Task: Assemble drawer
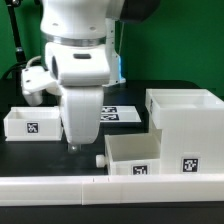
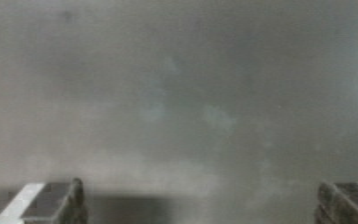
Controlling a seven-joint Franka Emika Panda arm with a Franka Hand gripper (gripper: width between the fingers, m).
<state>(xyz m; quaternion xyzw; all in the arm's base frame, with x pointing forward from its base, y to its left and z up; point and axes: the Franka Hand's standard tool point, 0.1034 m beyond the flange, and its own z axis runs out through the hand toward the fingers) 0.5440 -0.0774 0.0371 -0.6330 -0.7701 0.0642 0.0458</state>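
The big white housing [image 1: 185, 118] stands at the exterior view's right, open side up, with a tag low on its front. One small tray [image 1: 132, 156] with a knob on its left side sits near the front, just left of the housing. The other tray [image 1: 30, 123] lies at the left. My gripper [image 1: 73, 145] hangs over the dark table between the two trays, fingers down near the surface. In the wrist view the two fingertips [image 2: 43, 203] stand wide apart with only blurred grey table [image 2: 176, 100] between them. It is open and empty.
The marker board [image 1: 118, 115] lies flat behind my gripper, partly hidden by the arm. A long low white rail [image 1: 110, 186] runs along the front edge. A green backdrop stands behind the table.
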